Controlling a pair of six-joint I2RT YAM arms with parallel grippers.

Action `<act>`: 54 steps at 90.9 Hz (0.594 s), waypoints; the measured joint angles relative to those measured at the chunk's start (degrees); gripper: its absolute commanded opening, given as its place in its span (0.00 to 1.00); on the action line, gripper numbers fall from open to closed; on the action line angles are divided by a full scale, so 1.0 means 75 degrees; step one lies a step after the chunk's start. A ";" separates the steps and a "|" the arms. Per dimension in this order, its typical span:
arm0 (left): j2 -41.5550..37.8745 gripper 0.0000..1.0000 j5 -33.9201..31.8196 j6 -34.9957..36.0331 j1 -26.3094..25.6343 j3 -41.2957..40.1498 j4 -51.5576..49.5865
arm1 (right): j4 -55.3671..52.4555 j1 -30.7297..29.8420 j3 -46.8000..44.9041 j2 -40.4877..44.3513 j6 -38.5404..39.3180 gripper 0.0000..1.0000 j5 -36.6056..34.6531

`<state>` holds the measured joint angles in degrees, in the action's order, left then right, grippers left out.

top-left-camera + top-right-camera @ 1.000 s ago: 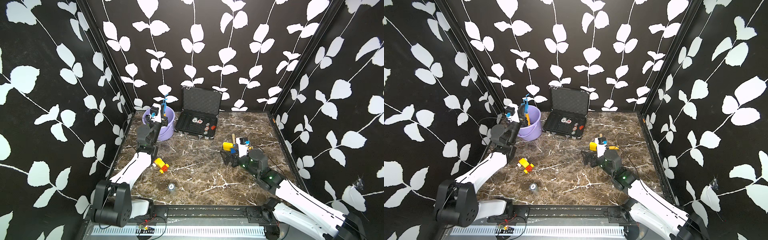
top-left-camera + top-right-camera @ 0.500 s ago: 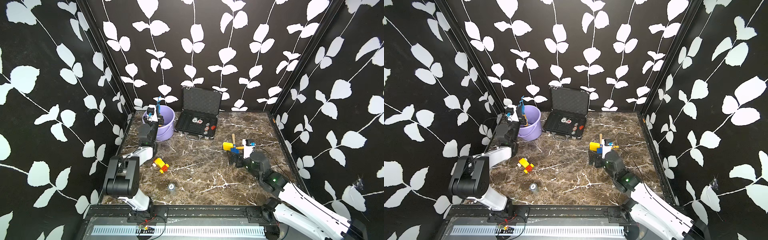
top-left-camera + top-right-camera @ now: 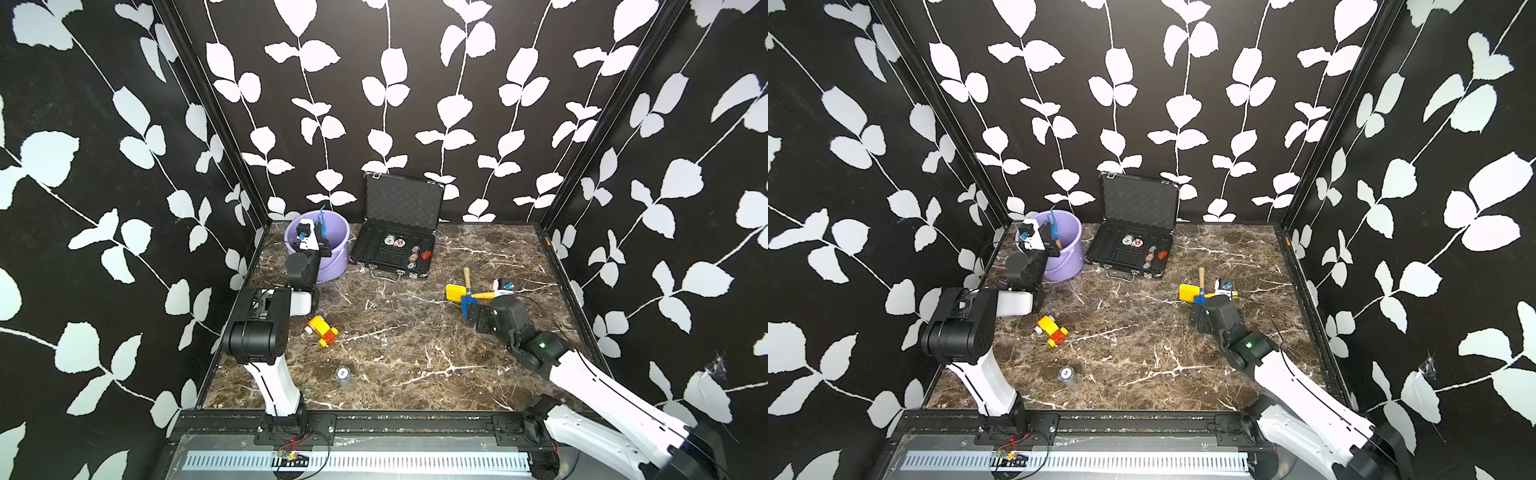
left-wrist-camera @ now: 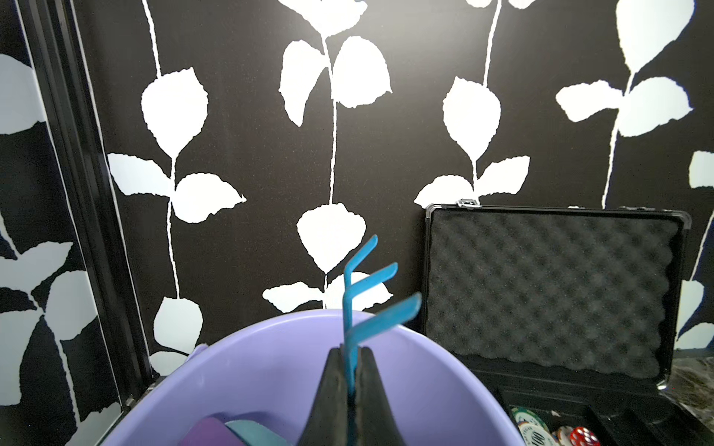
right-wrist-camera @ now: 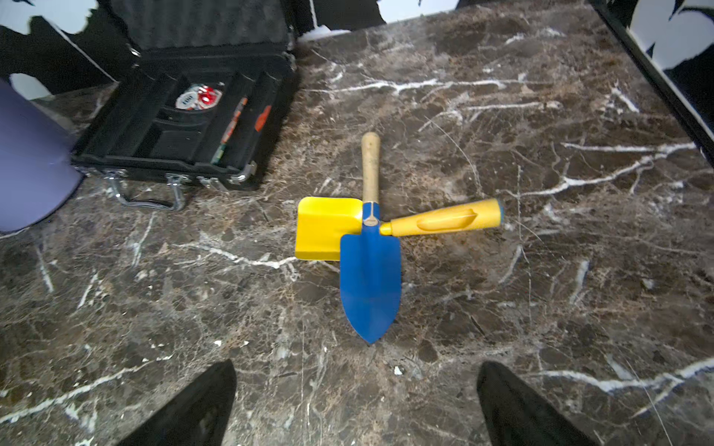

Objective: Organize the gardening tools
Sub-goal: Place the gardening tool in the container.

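Observation:
My left gripper (image 4: pixel 351 370) is shut on a light-blue three-pronged rake (image 4: pixel 371 301), prongs up, over the purple bucket (image 4: pixel 251 367). A purple tool head (image 4: pixel 208 430) and a light-blue tool head (image 4: pixel 255 430) lie inside the bucket. Both top views show the rake (image 3: pixel 320 222) (image 3: pixel 1052 224) above the bucket (image 3: pixel 336 257) at the back left. A blue trowel (image 5: pixel 370 278) with a pale handle lies across a yellow scoop (image 5: pixel 324 228) on the right of the table. My right gripper (image 5: pixel 357 367) stands open just short of the trowel's tip, holding nothing.
An open black case (image 3: pixel 390 249) of round discs stands beside the bucket at the back. A yellow-and-red toy vehicle (image 3: pixel 322 328) lies near the left arm. A small round jar (image 3: pixel 342 374) sits toward the front. Patterned walls close in three sides.
The left arm has lowered its gripper, its elbow moved away from the front edge, with the rake still over the bucket. The right gripper has moved closer to the trowel and scoop.

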<state>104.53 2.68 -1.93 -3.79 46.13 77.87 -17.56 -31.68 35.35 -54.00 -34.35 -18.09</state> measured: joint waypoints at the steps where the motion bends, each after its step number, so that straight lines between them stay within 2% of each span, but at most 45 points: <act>1: 0.0023 0.06 0.0003 -0.0026 0.0006 0.0006 0.0017 | -0.0009 0.0076 0.0026 -0.0087 0.0000 0.94 0.0052; 37: 0.0271 0.45 -0.0023 -0.0466 0.0102 0.0131 0.0181 | -0.0198 0.1335 0.1311 -0.2226 0.0195 0.89 0.1148; 48: 0.0166 0.55 -0.0055 -0.0551 0.0140 0.0128 -0.0032 | -0.0233 0.1580 0.1888 -0.3028 0.0449 0.82 0.1370; 54: 0.0058 0.65 -0.0055 -0.0571 0.0169 0.0125 -0.0227 | -0.0300 0.1702 0.2352 -0.3582 0.0603 0.78 0.1521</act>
<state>104.97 2.26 -6.22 -2.52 47.07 76.16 -19.81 -18.92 52.99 -80.86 -29.82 -6.68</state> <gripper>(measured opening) 0.581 0.809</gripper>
